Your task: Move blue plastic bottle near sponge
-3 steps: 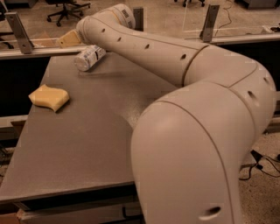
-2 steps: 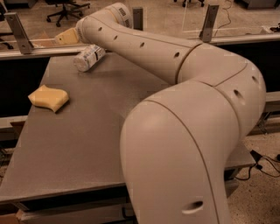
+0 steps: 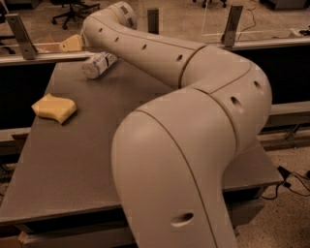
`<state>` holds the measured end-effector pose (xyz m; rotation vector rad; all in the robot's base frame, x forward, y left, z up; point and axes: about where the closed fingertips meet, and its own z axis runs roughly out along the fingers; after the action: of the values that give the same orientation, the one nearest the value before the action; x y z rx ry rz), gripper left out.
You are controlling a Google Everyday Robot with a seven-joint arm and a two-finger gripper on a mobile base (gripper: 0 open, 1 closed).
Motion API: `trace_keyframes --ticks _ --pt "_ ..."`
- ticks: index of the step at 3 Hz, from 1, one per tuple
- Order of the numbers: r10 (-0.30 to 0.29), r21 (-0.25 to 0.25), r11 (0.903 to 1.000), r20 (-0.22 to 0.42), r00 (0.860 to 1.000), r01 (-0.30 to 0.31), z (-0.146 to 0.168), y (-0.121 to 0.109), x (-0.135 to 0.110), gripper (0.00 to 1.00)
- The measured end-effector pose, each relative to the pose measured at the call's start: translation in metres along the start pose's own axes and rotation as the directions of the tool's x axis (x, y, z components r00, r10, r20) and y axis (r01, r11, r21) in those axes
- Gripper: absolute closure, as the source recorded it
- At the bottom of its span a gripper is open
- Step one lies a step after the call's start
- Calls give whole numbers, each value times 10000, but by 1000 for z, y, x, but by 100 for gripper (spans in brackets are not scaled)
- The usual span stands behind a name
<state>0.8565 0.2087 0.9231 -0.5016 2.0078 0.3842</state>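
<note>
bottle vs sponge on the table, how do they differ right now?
Shape: the blue plastic bottle is a cylinder lying on its side; the sponge is a low block with wavy edges, lying flat.
Colour: the bottle looks whitish, the sponge pale yellow.
Place: the bottle lies at the far edge, right by the gripper at the far left; the sponge sits nearer, apart from it.
Both rest on the table.

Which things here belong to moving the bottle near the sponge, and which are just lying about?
Job: blue plastic bottle, lying down; sponge; gripper, at the table's far edge beside the bottle.
Lying about: office chair; floor cables; upright posts.
</note>
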Motion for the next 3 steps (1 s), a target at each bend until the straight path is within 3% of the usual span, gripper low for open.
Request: trace_keyframes --ticks 2,3 --pt "624 838 9951 -1299 9896 -517 17 -12 38 0" --pt "725 1343 9896 -1622 9841 -507 22 -20 48 19"
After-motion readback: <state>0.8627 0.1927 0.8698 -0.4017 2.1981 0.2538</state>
